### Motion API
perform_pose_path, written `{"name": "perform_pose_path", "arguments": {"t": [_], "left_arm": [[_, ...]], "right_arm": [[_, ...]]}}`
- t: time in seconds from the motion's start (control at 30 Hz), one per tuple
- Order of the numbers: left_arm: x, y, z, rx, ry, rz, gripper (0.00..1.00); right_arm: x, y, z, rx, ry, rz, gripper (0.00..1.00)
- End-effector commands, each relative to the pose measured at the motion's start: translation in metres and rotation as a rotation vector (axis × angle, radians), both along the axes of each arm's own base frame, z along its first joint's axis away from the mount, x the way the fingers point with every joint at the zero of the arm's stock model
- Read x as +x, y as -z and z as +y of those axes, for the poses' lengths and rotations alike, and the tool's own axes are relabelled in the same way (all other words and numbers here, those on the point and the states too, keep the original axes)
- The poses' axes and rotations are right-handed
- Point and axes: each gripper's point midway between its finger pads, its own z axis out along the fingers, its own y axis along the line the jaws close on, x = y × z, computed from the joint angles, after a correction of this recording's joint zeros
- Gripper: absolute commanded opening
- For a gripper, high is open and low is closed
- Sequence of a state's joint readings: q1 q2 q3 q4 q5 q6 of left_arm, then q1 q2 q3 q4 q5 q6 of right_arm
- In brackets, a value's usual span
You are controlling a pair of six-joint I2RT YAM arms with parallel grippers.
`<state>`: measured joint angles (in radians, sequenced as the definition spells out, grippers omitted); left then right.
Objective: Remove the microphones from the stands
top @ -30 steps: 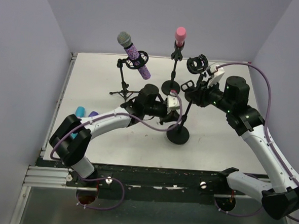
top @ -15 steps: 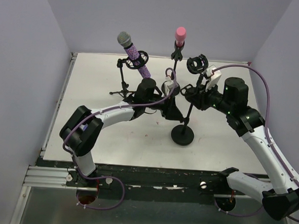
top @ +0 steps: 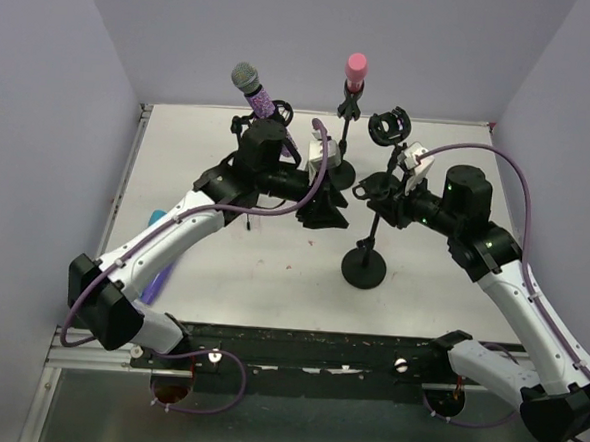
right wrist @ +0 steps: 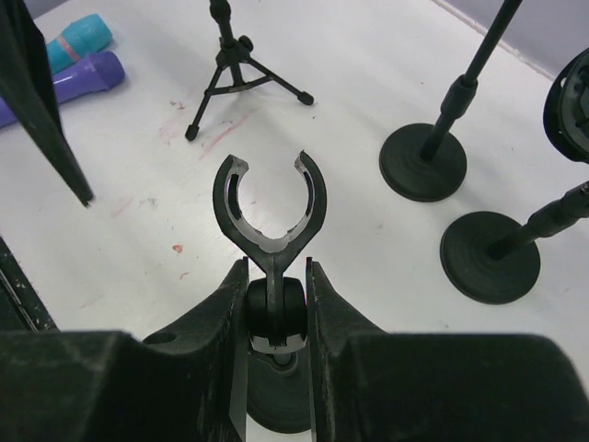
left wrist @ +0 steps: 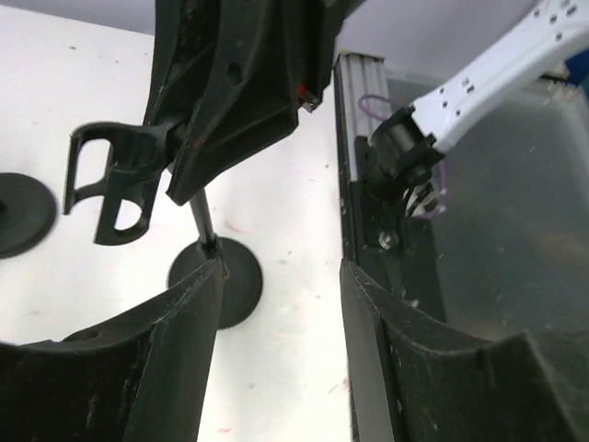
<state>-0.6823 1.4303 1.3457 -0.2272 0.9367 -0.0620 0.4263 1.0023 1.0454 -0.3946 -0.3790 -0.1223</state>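
Note:
A glittery purple microphone (top: 266, 103) sits in the clip of a tripod stand (top: 244, 170) at the back. A pink microphone (top: 355, 71) stands in a round-based stand (top: 342, 134) beside it. My right gripper (right wrist: 274, 308) is shut on the swivel joint of a third stand (top: 363, 268), and its clip (right wrist: 267, 207) is empty. My left gripper (top: 322, 209) hangs open with nothing between its fingers (left wrist: 184, 359), left of that stand's empty clip (left wrist: 120, 180) and in front of the two microphones.
A teal microphone (right wrist: 78, 41) and a plain purple one (right wrist: 74, 78) lie on the table at the left. A fourth stand with a ring holder (top: 389, 125) rises behind my right arm. Round bases (right wrist: 423, 161) (right wrist: 488, 253) sit at the back right.
My left gripper has opened and swung back and to the left, away from the held stand. My right gripper kept its grip, and the stand's base shifted slightly right.

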Motion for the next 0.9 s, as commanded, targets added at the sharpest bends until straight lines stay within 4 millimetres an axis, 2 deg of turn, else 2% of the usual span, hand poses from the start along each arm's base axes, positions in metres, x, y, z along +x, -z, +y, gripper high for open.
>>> {"name": "perform_pose_path", "arguments": {"t": [0.0,0.13,0.33,0.6,0.77,0.87], "left_arm": [[-0.014,-0.002,0.028,0.106,0.04,-0.165,0.61],[-0.019,-0.023,0.041,0.103,0.039,-0.313,0.61],[-0.015,-0.025,0.056,0.141,0.004,-0.45,0.61],[-0.02,-0.028,0.055,0.119,0.013,-0.426,0.61],[-0.022,-0.032,0.052,0.1,0.018,-0.427,0.61],[-0.023,-0.032,0.052,0.095,0.025,-0.416,0.61]], "right_arm": [[-0.009,0.017,0.006,-0.024,-0.077,-0.007,0.01],[-0.016,0.037,-0.001,-0.063,-0.066,0.043,0.01],[-0.031,0.075,-0.009,-0.116,-0.095,0.075,0.01],[-0.034,0.103,-0.027,-0.157,-0.018,0.041,0.01],[-0.044,0.122,-0.032,-0.154,-0.005,0.075,0.01],[-0.042,0.128,-0.034,-0.157,0.015,0.077,0.01]]}}
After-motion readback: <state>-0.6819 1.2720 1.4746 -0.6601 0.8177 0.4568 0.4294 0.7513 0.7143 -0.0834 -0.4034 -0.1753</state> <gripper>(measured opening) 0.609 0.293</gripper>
